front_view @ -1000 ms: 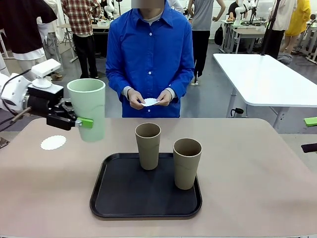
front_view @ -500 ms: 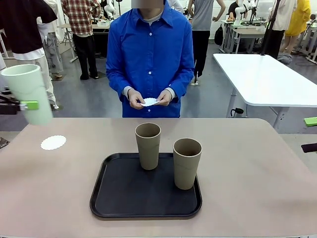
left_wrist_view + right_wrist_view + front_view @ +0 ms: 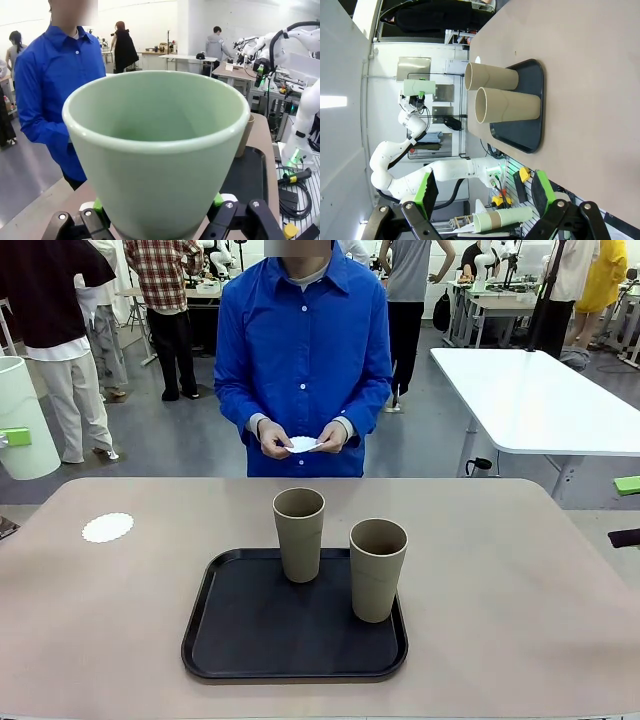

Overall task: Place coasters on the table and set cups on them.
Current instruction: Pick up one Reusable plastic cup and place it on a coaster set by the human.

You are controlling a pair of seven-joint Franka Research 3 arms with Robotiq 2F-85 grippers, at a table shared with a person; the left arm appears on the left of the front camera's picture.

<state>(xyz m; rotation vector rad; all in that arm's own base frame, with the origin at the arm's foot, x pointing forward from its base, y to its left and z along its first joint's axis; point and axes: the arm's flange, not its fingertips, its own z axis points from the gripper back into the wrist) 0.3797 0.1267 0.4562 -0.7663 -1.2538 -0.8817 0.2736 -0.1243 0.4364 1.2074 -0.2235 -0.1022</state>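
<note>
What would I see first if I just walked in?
Probably the mint green cup, gripped by the left claw, high at the far left. Then two tan cups standing on the black tray mid-table, and the person in blue behind them.

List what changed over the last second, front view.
The left gripper, shut on the mint green cup, carried it left and up to the picture's edge, past the coaster on the table. Unchanged: both tan cups on the tray, the person's hands holding another coaster.
</note>
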